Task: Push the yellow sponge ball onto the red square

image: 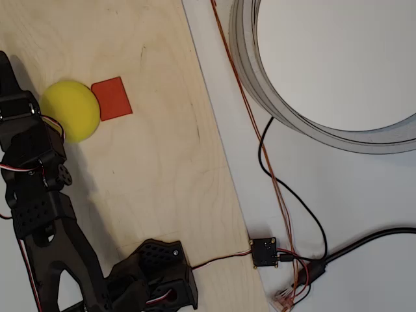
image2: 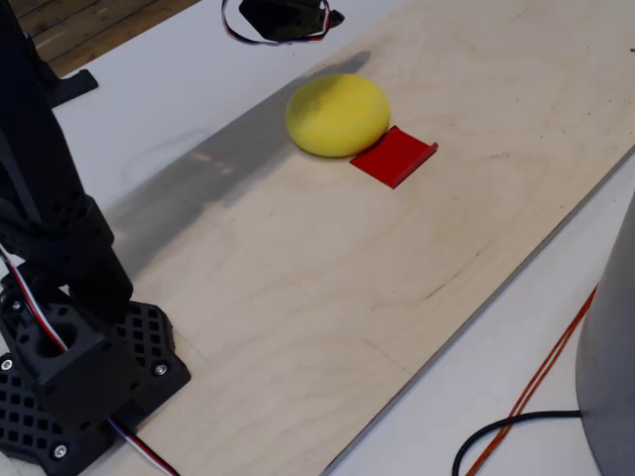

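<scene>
The yellow sponge ball [image: 70,110] lies on the plywood board, and its right side touches the left edge of the red square [image: 112,99] in the overhead view. In the fixed view the ball [image2: 337,114] rests against the far-left edge of the square [image2: 394,156], which looks slightly lifted on its right side. My black gripper [image: 8,75] is just left of the ball at the picture's edge. In the fixed view the gripper [image2: 288,15] hovers behind the ball, apart from it and cut off by the top edge. Its jaws are hidden.
The plywood board [image: 162,162] lies on a white table. A large grey ring [image: 260,78] stands to the right, with cables [image: 286,195] and a small black circuit box [image: 263,252] near it. The arm's base [image2: 69,367] sits at the board's near-left corner.
</scene>
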Controlling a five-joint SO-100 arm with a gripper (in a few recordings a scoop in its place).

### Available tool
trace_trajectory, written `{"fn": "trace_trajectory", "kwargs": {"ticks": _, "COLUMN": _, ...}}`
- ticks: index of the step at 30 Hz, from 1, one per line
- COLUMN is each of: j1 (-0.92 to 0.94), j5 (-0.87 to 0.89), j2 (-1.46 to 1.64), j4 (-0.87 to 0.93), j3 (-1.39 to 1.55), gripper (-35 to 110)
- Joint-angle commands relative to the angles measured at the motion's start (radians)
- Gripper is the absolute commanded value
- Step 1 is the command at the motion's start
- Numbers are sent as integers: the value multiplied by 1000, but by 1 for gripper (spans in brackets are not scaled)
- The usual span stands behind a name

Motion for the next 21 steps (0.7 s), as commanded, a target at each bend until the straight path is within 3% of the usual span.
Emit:
{"fn": "trace_trajectory", "kwargs": {"ticks": 1, "j1": 6, "j5": 17, "j2": 67, "j4": -37, "j3": 49, "gripper": 25}}
{"fn": "trace_trajectory", "kwargs": {"ticks": 10, "j1": 6, "j5": 31, "j2": 101, "j4": -184, "j3": 229, "gripper": 25}}
{"fn": "trace_trajectory", "kwargs": {"ticks": 21, "j1": -6, "j5": 31, "j2": 209, "j4": -189, "j3": 337, "gripper": 25}}
